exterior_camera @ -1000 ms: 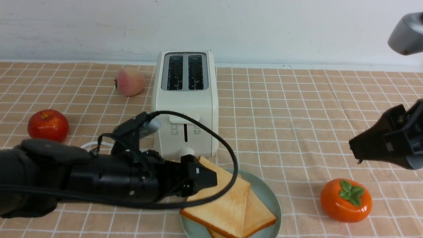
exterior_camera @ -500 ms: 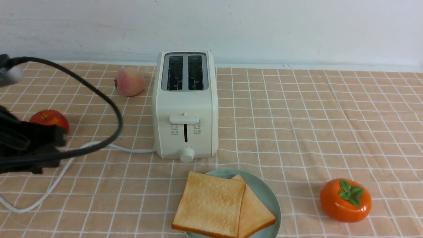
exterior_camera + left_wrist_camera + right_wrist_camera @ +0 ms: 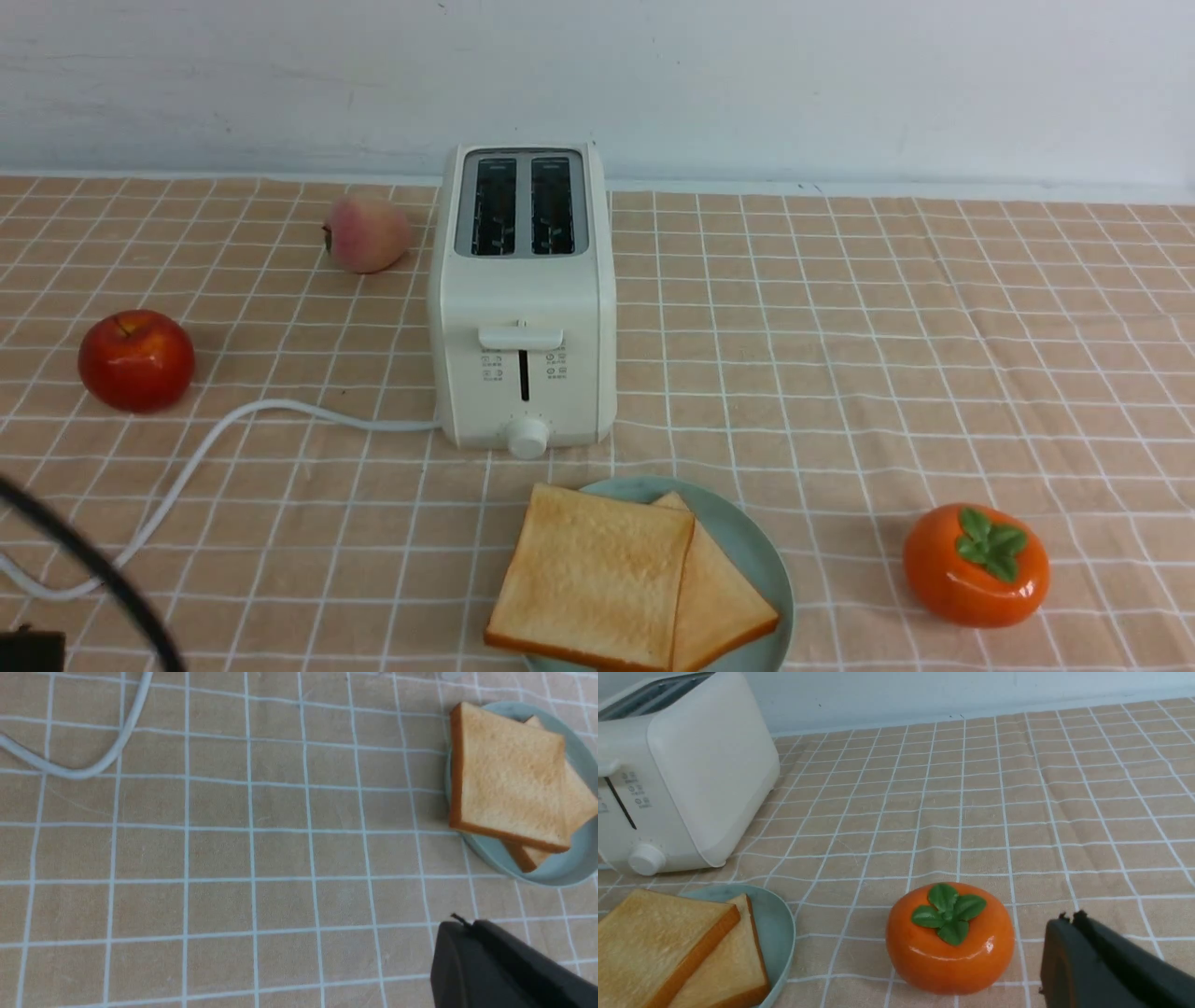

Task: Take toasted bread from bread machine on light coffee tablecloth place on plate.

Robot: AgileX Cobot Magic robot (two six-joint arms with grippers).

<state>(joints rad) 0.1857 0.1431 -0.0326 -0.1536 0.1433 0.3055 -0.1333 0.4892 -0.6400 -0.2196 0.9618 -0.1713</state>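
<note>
Two slices of toasted bread (image 3: 597, 579) overlap on the plate (image 3: 745, 546) before the bread machine (image 3: 523, 299), the left tool (image 3: 463, 926) and right tool (image 3: 1068, 920) both pinched together, empty.

The bread machine (image 3: 523, 308) looks smooth plastic, the tablecloth (image 3: 840, 327) matt cloth, the persimmon (image 3: 976, 565) glossy.

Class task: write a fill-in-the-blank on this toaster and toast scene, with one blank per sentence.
The two toasted bread slices overlap on the pale blue ____. The toaster's two slots are ____. The white cord runs from the toaster toward the robot's ____ side. The orange fruit with green leaves is a ____.
Missing words: plate; empty; left; persimmon.
</note>
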